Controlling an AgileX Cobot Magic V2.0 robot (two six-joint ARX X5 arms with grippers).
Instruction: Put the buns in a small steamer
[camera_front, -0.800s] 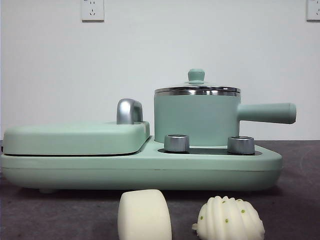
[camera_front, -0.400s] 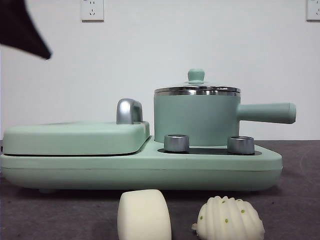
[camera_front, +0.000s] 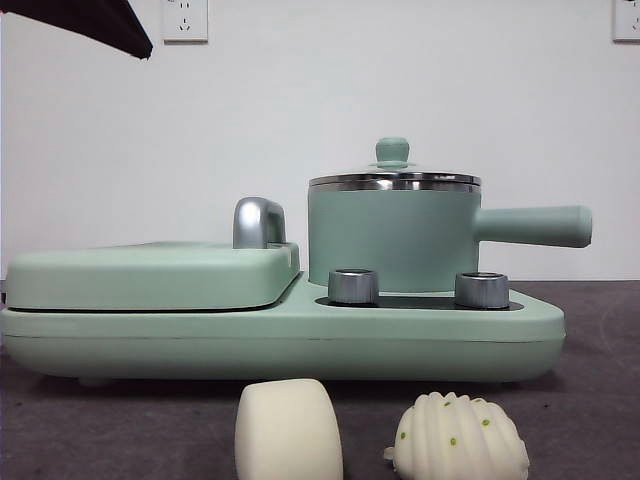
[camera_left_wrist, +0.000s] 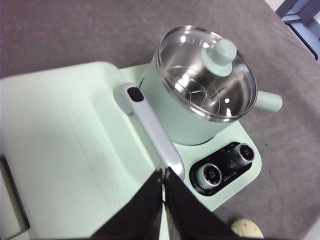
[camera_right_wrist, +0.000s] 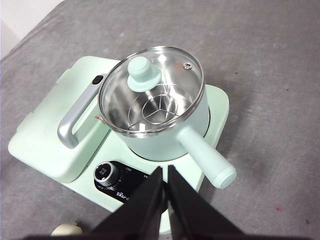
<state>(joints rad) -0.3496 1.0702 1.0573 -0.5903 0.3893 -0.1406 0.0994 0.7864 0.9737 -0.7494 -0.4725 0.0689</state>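
Observation:
Two cream buns lie on the table in front of the appliance: a smooth block (camera_front: 288, 430) and a ridged dome with green specks (camera_front: 460, 438). The small steamer (camera_front: 390, 240), a mint-green pot with a side handle, stands on the appliance with its glass lid and green knob (camera_front: 392, 151) on. My left gripper (camera_left_wrist: 164, 172) is shut and empty, high above the griddle lid, with the steamer (camera_left_wrist: 185, 120) beyond it. My right gripper (camera_right_wrist: 165, 170) is shut and empty, high above the appliance's front, near the steamer (camera_right_wrist: 165, 137). A black arm tip (camera_front: 110, 25) shows at the front view's top left.
The flat griddle lid (camera_front: 150, 275) with its chrome handle (camera_front: 258, 222) sits left of the steamer. Two steel knobs (camera_front: 353, 286) stand on the appliance's front. One bun shows at the edge of each wrist view (camera_left_wrist: 247, 228) (camera_right_wrist: 66, 230). Grey cloth covers the table.
A black arm tip has come into the front view's top left corner, then risen and shifted right. The buns, steamer and lid have not moved.

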